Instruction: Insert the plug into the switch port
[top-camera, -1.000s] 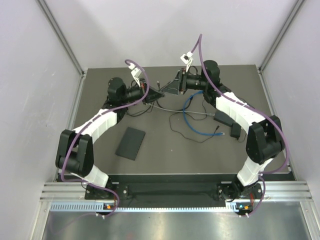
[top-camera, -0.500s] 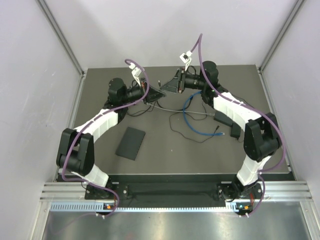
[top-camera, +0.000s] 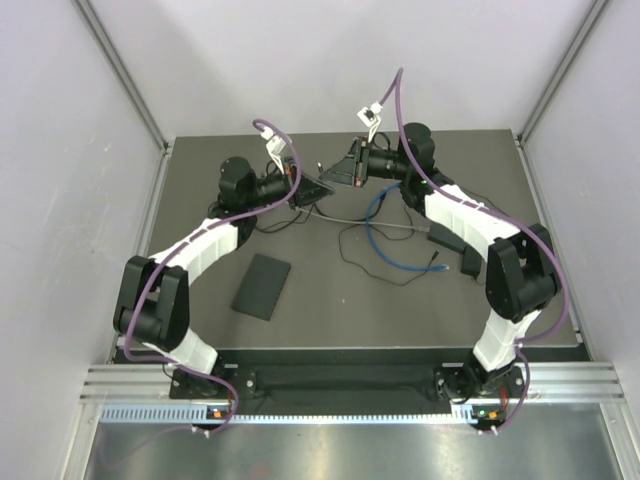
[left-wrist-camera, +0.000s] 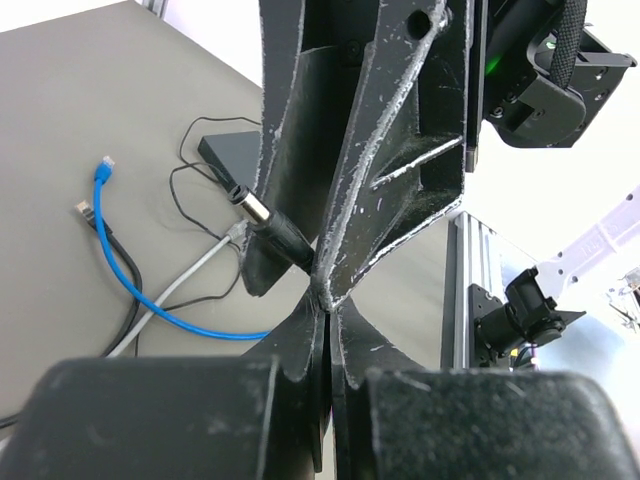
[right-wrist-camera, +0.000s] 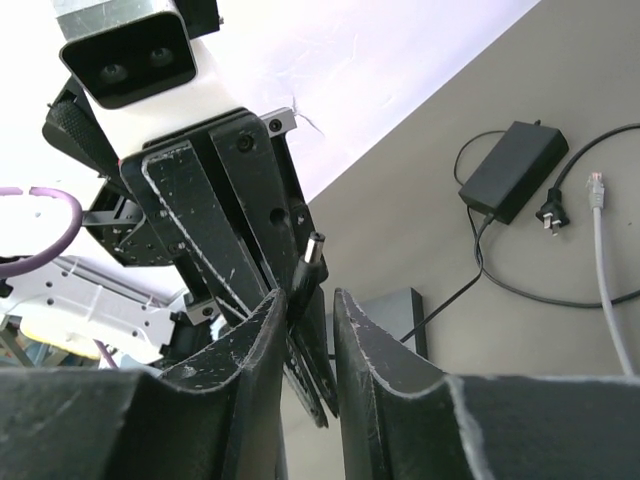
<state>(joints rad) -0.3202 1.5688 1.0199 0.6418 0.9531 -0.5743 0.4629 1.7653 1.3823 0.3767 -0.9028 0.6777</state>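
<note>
Both arms meet in the air over the back of the table. The plug (right-wrist-camera: 307, 262), a black barrel with a metal tip, sticks out past the tips of my left gripper (left-wrist-camera: 327, 300), which is shut on its rear end. My right gripper (right-wrist-camera: 312, 295) straddles the plug with its jaws narrowly open. The plug rests against one finger, and a gap shows to the other finger. From the left wrist, the plug (left-wrist-camera: 268, 222) pokes out leftward beside the right gripper's fingers (left-wrist-camera: 390, 150). The switch (top-camera: 262, 286), a flat black box, lies on the table near the left arm. Its port does not show.
A blue cable (top-camera: 395, 258), a grey cable (top-camera: 360, 220) and thin black cords sprawl over the middle of the table. Two black adapter blocks (top-camera: 447, 240) lie under the right arm. A black power adapter (right-wrist-camera: 513, 170) and a grey network connector (right-wrist-camera: 597, 182) show below.
The right gripper's jaws have narrowed around the plug and its arm has shifted slightly toward the left gripper. The left gripper has stayed shut and still.
</note>
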